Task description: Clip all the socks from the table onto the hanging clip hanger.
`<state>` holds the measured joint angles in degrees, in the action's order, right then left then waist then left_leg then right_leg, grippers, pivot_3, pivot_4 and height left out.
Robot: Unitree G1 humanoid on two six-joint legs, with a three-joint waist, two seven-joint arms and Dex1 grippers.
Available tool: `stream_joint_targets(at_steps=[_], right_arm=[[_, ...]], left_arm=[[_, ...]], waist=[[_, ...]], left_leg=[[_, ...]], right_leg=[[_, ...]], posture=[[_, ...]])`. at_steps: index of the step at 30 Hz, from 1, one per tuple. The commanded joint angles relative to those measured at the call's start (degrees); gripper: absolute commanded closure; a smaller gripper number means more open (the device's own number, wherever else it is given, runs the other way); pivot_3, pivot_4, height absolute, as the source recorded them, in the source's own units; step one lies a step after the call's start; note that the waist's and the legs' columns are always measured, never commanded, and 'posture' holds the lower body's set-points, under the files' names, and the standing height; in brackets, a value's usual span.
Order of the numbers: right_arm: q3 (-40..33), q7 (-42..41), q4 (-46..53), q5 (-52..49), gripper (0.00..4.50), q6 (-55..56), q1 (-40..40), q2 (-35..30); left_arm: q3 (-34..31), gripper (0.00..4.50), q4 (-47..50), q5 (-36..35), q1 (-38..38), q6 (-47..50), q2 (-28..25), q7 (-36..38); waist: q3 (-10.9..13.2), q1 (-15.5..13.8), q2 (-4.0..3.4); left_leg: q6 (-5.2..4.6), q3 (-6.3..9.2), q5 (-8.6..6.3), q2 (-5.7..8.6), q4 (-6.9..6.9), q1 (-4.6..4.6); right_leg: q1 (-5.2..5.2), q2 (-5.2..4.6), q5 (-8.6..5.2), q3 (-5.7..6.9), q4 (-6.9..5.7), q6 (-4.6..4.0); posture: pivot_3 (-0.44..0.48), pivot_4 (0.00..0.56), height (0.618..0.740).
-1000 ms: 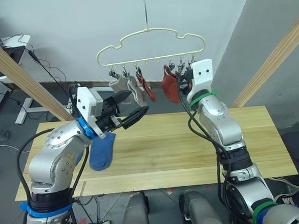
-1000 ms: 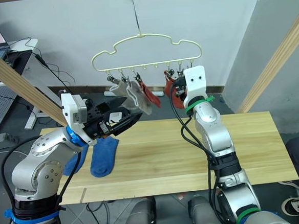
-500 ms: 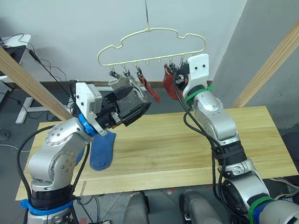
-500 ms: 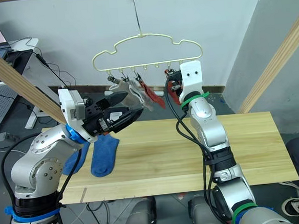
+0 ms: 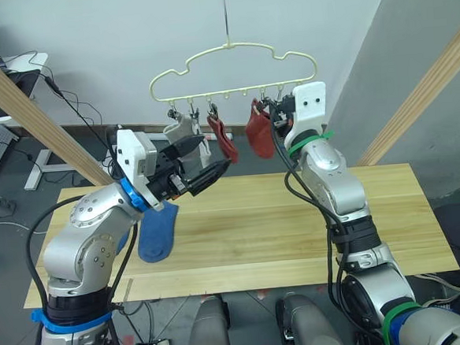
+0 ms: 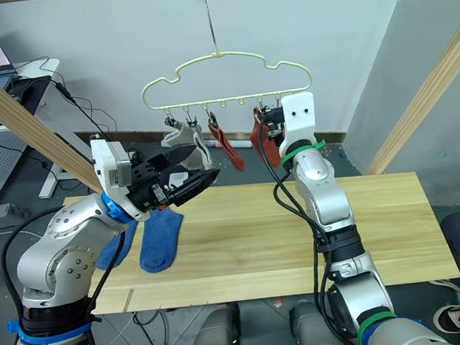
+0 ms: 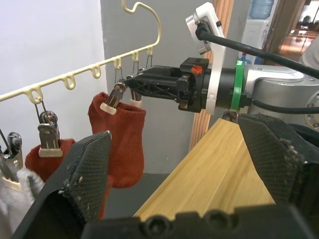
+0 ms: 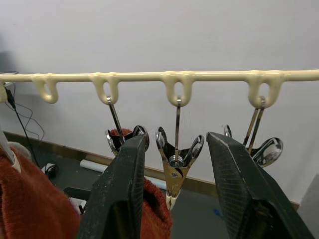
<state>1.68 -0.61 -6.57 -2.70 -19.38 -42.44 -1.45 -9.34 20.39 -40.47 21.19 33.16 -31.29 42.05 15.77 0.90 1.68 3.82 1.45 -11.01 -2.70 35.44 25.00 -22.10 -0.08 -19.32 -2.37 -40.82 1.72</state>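
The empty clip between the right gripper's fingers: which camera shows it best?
The right wrist view: the empty clip hangs close up between the open fingers. In the eye views the right gripper covers it.

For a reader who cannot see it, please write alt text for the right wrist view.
The right hand, open, has an empty metal clip hanging between its two black fingers. The clip hangs from the pale-yellow bar of the clip hanger, with a rust-red sock clipped beside it.
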Motion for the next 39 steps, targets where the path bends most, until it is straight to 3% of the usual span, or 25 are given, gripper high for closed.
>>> stream_joint_targets(at_steps=[1,22,39], right_arm=[[-0.5,0.4,1.8,0.6,2.50,0.4,-0.9,-0.2],[0.3,-1.3,7.0,0.5,2.50,-3.1,2.5,-0.9],[-0.4,0.0,3.6,1.1,2.50,-2.4,-0.5,0.5]], left_arm=[[-0.7,0.00,2.4,-0.6,0.1,-1.1,-0.5,0.4],[-0.3,0.00,2.4,-0.5,-0.2,-1.2,-0.5,1.0],[-0.5,0.00,2.5,-0.1,-0.5,-1.3,-0.6,1.3]], waist=[[0.0,0.0,0.00],[0.0,0.0,0.00],[0.0,0.0,0.00]], left_leg=[[0.00,0.00,0.00,0.00,0.00,0.00],[0.01,-0.03,0.01,0.00,-0.18,0.00],[0.03,-0.05,0.02,0.00,-0.24,0.00]], right_leg=[[0.00,0.00,0.00,0.00,0.00,0.00],[-0.06,-0.02,0.00,-0.01,0.10,0.00],[-0.10,-0.02,0.00,-0.01,0.11,0.00]], posture=[[0.119,0.266,0.740],[0.112,0.255,0.740],[0.121,0.257,0.740]])
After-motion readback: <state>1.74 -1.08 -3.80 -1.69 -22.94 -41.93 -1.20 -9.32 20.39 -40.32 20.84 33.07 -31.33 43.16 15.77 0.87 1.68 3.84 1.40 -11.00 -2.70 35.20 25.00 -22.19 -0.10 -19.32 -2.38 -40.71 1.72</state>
